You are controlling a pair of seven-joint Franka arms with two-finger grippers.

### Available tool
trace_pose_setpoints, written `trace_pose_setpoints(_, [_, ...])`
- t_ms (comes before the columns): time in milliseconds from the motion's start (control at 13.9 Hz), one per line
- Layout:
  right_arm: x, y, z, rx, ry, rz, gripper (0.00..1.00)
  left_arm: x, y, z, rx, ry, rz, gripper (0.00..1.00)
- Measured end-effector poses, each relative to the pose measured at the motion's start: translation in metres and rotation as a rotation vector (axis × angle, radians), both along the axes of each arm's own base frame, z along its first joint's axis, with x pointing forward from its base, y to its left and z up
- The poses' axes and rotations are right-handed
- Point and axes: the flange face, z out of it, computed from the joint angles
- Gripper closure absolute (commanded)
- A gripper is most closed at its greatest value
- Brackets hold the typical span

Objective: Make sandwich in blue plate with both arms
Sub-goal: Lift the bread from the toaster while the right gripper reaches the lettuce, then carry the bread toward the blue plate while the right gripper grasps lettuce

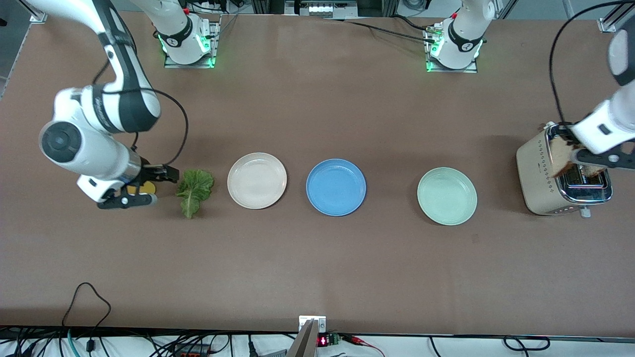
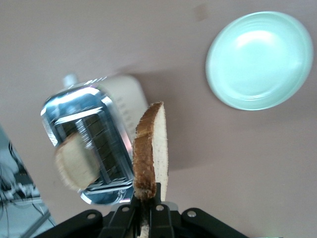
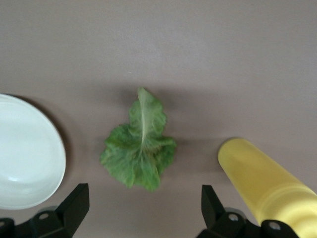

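Left gripper (image 1: 578, 166): right edge of the front frame, over the toaster (image 1: 555, 183); fingers clamped tight on a bread slice (image 1: 559, 156), gripped at one edge and held on edge, clear of the slots.
Bread slice, left wrist view (image 2: 151, 148): bottom centre of the frame, brown crust facing the camera, rising from between the closed fingers (image 2: 157, 214).
Second slice (image 2: 77, 161): lower left of the left wrist frame, standing in a toaster slot; blurred.
Toaster: chrome top, beige body, at the left arm's end of the table, beside the green plate (image 1: 447, 196).
Right gripper (image 1: 141, 186): left of the front frame, well above the table beside the lettuce (image 1: 194, 191); fingers spread wide, holding nothing.
Right gripper, own wrist view (image 3: 143, 210): one fingertip in each lower corner region of the frame, lettuce (image 3: 139, 146) lying between and ahead of them, untouched.
Lettuce: flat on the table, between the right gripper and the white plate (image 1: 257, 180).
Yellow bottle (image 3: 267, 186): lower right of the right wrist frame, just beside one finger; in the front frame only a yellow patch (image 1: 141, 188) shows under the gripper.
Blue plate (image 1: 336, 187): centre of the front frame, between the white and green plates, nothing on it.
Plates: three in one row across the middle of the table, each apart from the next.
Sandwich: not assembled; its parts lie at both ends of the table.
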Motion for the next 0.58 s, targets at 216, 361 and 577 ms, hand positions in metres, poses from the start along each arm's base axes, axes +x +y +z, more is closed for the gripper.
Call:
trace_pose_setpoints(216, [0.005,0.001,-0.052,0.010,-0.025,0.012,0.00,0.002,-0.061,-0.023,-0.152,0.048,-0.048,0.99])
trace_pose_setpoints(361, [0.003,0.002,-0.090,0.015,-0.030,0.024,0.00,0.005,-0.086,-0.048,-0.253,0.103,-0.042,0.99])
trace_pose_setpoints(577, [0.001,0.005,-0.130,0.018,-0.020,0.030,0.15,0.008,-0.133,-0.087,-0.380,0.192,0.045,0.99])
